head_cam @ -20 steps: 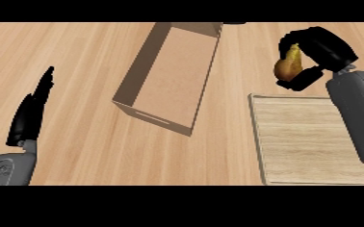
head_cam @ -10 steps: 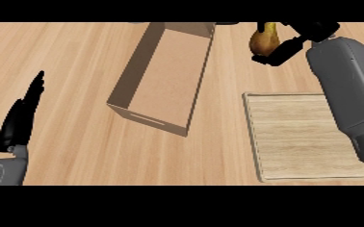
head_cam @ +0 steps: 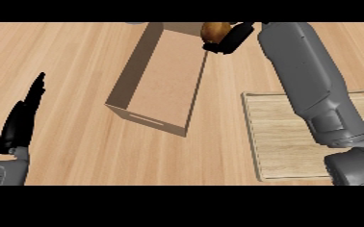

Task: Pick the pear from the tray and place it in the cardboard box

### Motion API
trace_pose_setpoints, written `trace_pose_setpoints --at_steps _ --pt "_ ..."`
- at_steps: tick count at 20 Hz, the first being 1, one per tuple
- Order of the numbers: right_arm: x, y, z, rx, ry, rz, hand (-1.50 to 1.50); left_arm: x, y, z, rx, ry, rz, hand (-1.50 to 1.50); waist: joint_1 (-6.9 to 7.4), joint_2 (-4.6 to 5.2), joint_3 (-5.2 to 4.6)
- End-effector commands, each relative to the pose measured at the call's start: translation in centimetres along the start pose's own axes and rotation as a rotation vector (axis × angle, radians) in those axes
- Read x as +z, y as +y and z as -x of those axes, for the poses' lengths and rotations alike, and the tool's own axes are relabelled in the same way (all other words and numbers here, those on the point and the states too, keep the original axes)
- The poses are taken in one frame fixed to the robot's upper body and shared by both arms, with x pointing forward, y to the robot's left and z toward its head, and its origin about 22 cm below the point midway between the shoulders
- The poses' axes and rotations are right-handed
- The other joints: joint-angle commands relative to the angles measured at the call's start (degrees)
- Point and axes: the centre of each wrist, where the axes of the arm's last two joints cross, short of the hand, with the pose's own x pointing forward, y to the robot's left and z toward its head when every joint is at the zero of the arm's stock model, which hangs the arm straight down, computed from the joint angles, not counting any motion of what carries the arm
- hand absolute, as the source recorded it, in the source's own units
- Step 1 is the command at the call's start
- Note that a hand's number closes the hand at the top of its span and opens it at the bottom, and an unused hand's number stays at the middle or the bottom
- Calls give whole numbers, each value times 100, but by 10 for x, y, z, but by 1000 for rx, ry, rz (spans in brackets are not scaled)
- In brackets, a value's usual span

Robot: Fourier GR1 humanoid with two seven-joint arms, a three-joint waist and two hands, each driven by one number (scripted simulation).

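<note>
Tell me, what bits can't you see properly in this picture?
All in the head view:
- pear: its upper part is cut off by the top edge.
- tray: its right side is hidden under the right forearm.
- cardboard box: its far end meets the top edge, so it may be cut off.
- left hand: partly cut off by the left edge.
</note>
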Motion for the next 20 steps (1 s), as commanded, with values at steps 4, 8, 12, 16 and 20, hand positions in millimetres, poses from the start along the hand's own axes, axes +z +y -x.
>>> trace_pose_setpoints --at_steps 4,8,12,16,20 --pt "-52 33 -40 -136 65 -50 150 -3 0 9 3 -12 6 0 12 22 -4" --pt "-71 42 -55 -158 86 -64 150 -1 -3 -3 5 -25 10 0 118 61 -4" --pt "-81 61 -65 -155 122 -53 150 -15 -3 -7 0 -30 5 0 235 69 -8" --pt "-78 72 -59 -129 156 -76 150 -4 -21 -3 -9 -42 45 0 394 96 -11" --pt "-67 86 -46 -88 266 -22 150 -19 -12 -29 0 -71 49 0 507 131 -10"
